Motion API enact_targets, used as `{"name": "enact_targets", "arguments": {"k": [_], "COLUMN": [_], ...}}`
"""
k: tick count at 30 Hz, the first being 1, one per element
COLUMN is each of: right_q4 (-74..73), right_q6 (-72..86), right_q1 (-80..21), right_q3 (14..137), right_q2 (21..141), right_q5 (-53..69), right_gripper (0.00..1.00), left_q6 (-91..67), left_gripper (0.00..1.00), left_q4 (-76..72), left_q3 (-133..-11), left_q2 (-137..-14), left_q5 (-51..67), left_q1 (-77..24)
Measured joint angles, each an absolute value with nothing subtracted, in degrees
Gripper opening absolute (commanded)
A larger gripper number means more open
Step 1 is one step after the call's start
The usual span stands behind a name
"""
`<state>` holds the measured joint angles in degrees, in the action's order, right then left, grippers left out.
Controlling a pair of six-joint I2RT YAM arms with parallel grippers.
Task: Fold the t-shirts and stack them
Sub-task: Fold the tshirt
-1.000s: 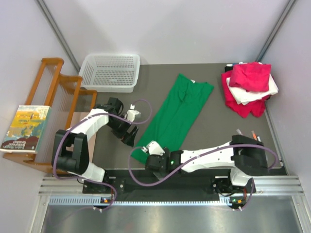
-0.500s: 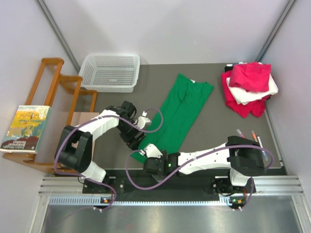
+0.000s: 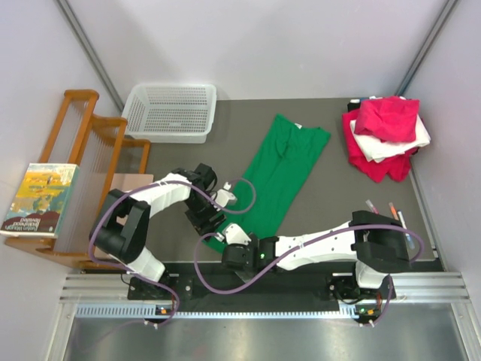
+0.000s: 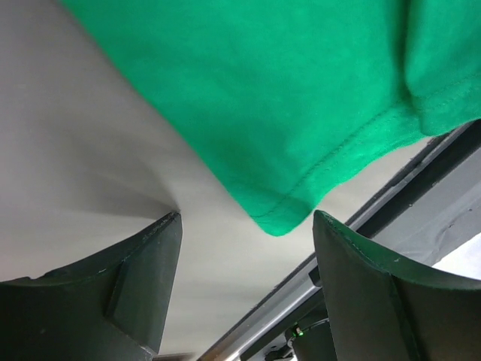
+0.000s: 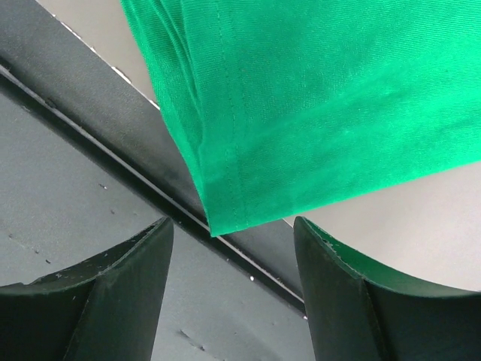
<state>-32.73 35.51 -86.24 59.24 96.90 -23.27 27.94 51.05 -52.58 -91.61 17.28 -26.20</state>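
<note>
The bright green t-shirt (image 3: 282, 169) lies folded into a long strip, running diagonally from the back towards the table's near edge. My left gripper (image 3: 209, 223) is open just left of its near hem; the hem corner (image 4: 278, 218) sits between and just beyond the open fingers (image 4: 143, 286). My right gripper (image 3: 224, 242) is open at the near end of the same hem; the other hem corner (image 5: 218, 226) hangs between its fingers (image 5: 338, 286), over the table's dark edge rail. Neither gripper holds cloth. Magenta-pink (image 3: 387, 116), white (image 3: 387, 147) and red (image 3: 376, 167) shirts lie piled at the back right.
A white mesh basket (image 3: 169, 113) stands at the back left. A wooden rack (image 3: 90, 150) with a book (image 3: 41, 199) on it stands at the left. Markers (image 3: 383, 207) lie near the right arm. The table's near edge rail (image 5: 90, 113) is right under the hem.
My left gripper has moved right and nearer, up to the shirt's near hem. My right gripper shifted slightly left at first and has stayed still since.
</note>
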Motion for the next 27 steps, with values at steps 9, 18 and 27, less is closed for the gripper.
{"name": "enact_targets", "arguments": {"k": [9, 18, 27], "right_q4": [-32.6, -32.53, -32.45], "right_q6": [34.61, 34.09, 33.32], "right_q1": [-86.24, -86.0, -85.34], "right_q3": [59.24, 59.24, 59.27], "right_q2": [98.65, 98.76, 99.59], "right_q5": [-22.79, -22.81, -22.81], "right_gripper": [0.63, 0.56, 0.5], "left_q6": [26.87, 26.57, 26.28], "left_gripper": [0.73, 0.65, 0.64], "left_q4": [51.13, 51.03, 51.0], "left_q3": [-51.4, -51.27, -51.2], "left_q2": [-90.54, -90.7, -90.89], "left_q5": [16.21, 15.7, 15.46], "left_q1": [-31.09, -31.62, -31.62]}}
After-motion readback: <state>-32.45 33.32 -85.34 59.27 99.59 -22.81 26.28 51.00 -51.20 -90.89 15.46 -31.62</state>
